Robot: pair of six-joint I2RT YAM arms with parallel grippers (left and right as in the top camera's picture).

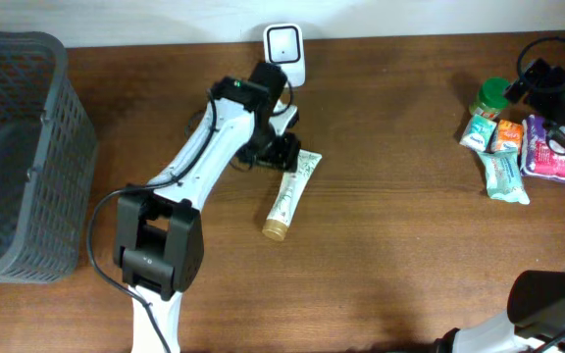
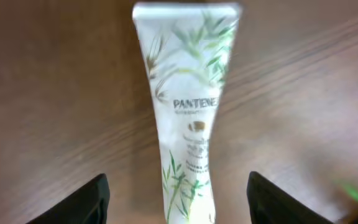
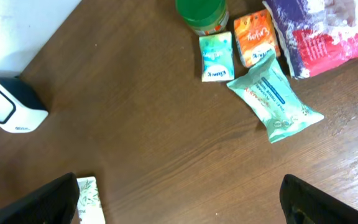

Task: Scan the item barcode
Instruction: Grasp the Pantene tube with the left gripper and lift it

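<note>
Currently, your left gripper (image 2: pixel 179 208) hangs low over a white Pantene tube (image 2: pixel 188 112) that lies flat on the brown wooden table (image 1: pixel 410 245), near its middle. The two dark fingers (image 2: pixel 79 205) stand spread, one on each side of the tube, with bare wood showing between each finger and the tube, so nothing is pinched. From overhead, the tube's gold cap (image 1: pixel 276 230) points toward your side of the table and its flat crimped end lies beside the gripper. A white scanner (image 1: pixel 284 51) stands just beyond, at the far edge. Your right gripper (image 3: pixel 179 205) is also spread wide and holds nothing, above bare wood near a cluster of packets (image 3: pixel 272 99) and a green-lidded jar (image 3: pixel 202 12). A grey basket (image 1: pixel 67 118) sits at the left edge.
</note>
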